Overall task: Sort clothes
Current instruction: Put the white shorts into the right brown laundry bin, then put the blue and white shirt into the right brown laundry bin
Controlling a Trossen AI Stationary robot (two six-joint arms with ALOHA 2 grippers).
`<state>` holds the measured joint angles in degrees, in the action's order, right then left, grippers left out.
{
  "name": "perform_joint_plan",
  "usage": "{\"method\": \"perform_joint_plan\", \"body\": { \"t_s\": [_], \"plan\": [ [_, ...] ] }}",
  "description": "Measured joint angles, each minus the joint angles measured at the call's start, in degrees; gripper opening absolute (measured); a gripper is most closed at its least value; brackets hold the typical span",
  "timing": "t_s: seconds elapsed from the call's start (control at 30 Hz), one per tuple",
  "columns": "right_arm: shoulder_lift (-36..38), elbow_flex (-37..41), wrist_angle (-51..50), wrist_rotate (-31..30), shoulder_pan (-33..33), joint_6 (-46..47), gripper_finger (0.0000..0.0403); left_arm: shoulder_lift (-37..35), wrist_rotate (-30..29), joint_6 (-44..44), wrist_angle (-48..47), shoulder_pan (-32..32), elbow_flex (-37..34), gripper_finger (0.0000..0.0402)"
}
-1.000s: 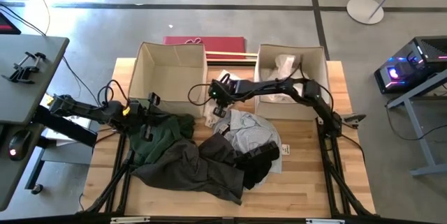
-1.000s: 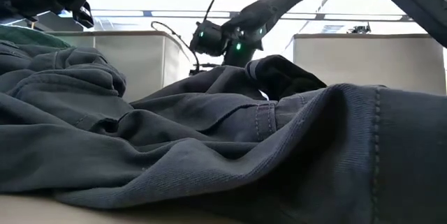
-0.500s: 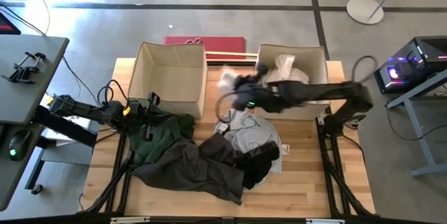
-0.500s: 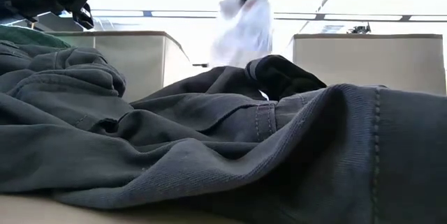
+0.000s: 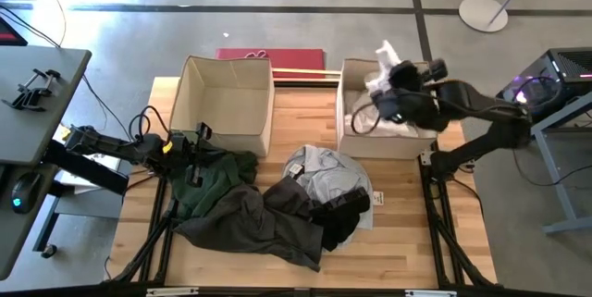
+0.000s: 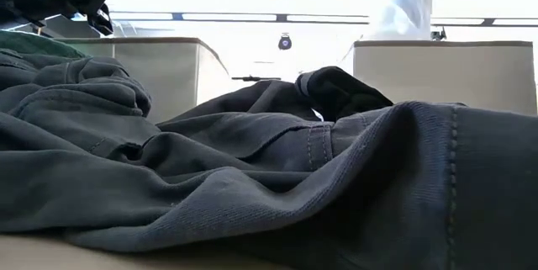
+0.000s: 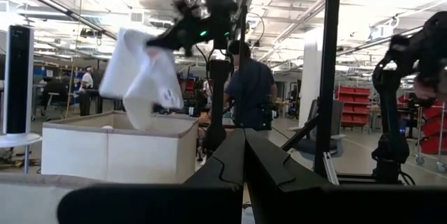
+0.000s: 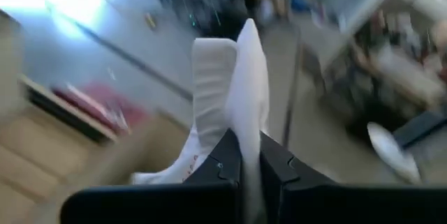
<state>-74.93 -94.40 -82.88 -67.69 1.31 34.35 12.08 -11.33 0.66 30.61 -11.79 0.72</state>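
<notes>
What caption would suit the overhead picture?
Right gripper carries a white fabric garment over the right beige fabric box.

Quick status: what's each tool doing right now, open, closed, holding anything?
Left tool: closed, empty, over the dark green garment.
Right tool: closed on a white garment, over the right fabric box.

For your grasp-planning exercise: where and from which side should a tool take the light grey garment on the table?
Grip the light grey garment at its raised, crumpled middle, coming straight down from above. It lies bunched in folds, and dark clothes overlap its near edge.
</notes>
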Motion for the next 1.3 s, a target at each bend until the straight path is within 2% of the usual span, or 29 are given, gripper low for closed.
{"method": "perform_joint_plan", "body": {
  "t_s": [0.1,0.17,0.23,0.37,0.5,0.67,0.83,0.9,0.97,1.17,1.3],
  "plan": [
    [-0.3,5.5,-2.0,5.6,5.2,5.4,0.0004,0.0,0.0,0.2,0.0,0.0,0.0,0.0],
    [-0.3,11.7,2.9,10.1,8.1,3.6,0.0004,0.0,0.0,0.4,-0.1,0.0,0.0,0.0],
    [-0.3,19.3,11.9,15.6,11.1,-2.1,0.0004,0.0,0.0,1.0,-0.5,0.0,0.0,0.0],
    [-0.6,35.0,35.2,34.6,19.2,-15.0,0.0004,0.0,0.0,1.4,-0.7,0.0,0.0,0.0],
    [-1.8,46.1,51.7,52.0,28.4,-19.6,0.0005,0.0,0.0,0.9,-1.1,0.0,0.0,0.0],
    [-2.7,51.2,54.7,62.3,36.8,-18.0,0.0028,0.1,-0.2,1.0,-1.6,0.1,0.0,0.0],
    [-2.4,49.3,51.0,70.1,39.4,-18.9,0.0104,0.2,-1.3,0.9,-1.7,0.1,0.0,0.0],
    [-1.7,46.1,47.7,70.0,39.5,-19.6,0.0134,0.2,-1.3,0.3,-1.7,0.1,0.0,0.0],
    [-0.5,42.0,44.2,66.9,38.7,-19.8,0.0154,0.2,-1.3,0.2,-1.7,0.1,0.0,0.0],
    [4.3,28.8,35.2,48.9,31.1,-19.9,0.0168,0.2,-1.3,0.4,-1.9,0.1,0.0,0.0],
    [7.2,22.7,33.8,36.6,20.3,-19.5,0.0167,0.2,-1.3,0.5,-2.3,0.1,0.0,0.0]
  ]
}}
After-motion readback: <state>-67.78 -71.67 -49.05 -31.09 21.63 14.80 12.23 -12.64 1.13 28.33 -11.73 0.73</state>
